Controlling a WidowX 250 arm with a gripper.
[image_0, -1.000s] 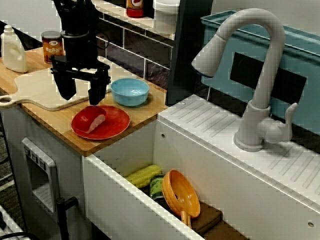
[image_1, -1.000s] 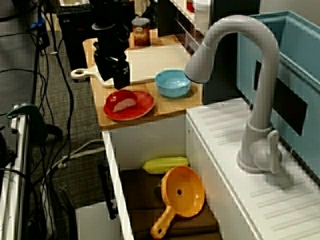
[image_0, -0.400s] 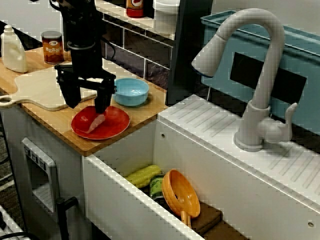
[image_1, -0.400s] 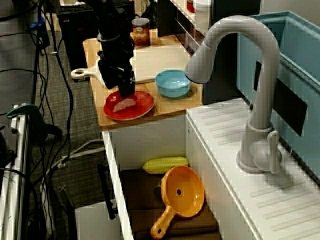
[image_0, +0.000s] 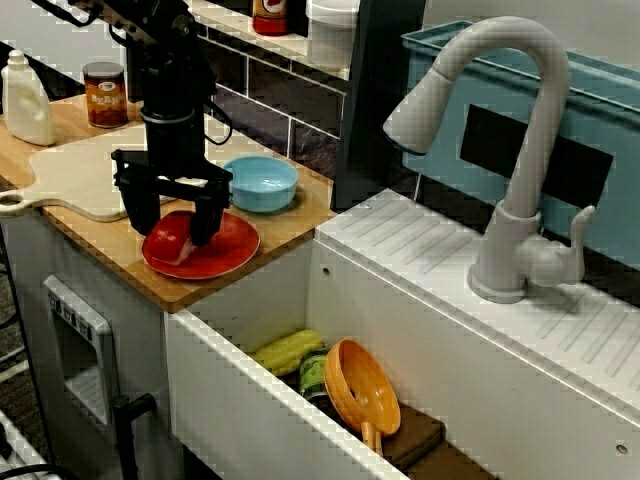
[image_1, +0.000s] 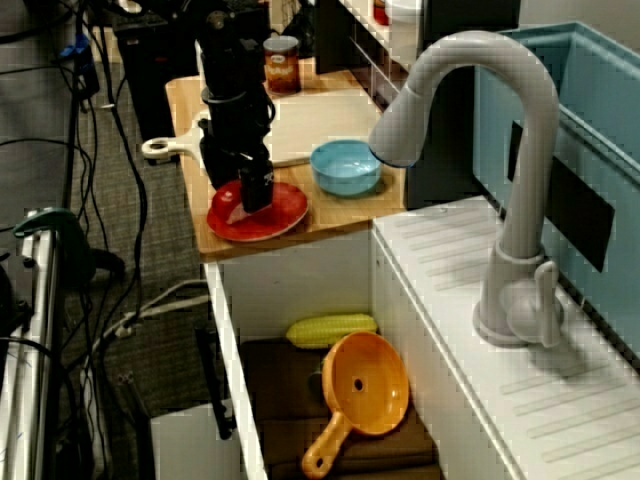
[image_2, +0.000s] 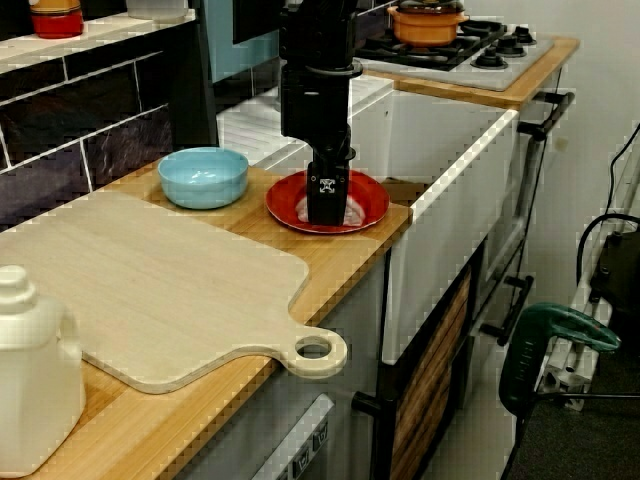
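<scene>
View facing the faucet: black robot gripper (image_0: 170, 215) is down on the round red plate (image_0: 235, 245) at the front edge of the wooden counter (image_0: 120, 260). Its 2 fingers (image_0: 135, 205) are spread, one each side of the pink-and-red toy food piece (image_0: 178, 242), which lies on the plate's left half. No pinch visible. Light-blue round bowl (image_0: 260, 183) sits just behind the plate. Pale wooden cutting board (image_0: 70, 175) is to the left, with a white plastic bottle (image_0: 27, 100) and a brown-labelled jar (image_0: 104, 93) beyond it.

View from above the sink: gripper (image_1: 243, 195) stands upright over the plate (image_1: 285, 210), hiding most of the food piece. In the sink below lie a yellow toy corn cob (image_1: 332, 328) and an orange plastic pan (image_1: 368, 385). Grey curved faucet (image_1: 510, 150) is at right.

View along the counter: gripper (image_2: 327, 205) has its fingertips at plate level. The bowl (image_2: 204, 177) is apart from it, to the left.
</scene>
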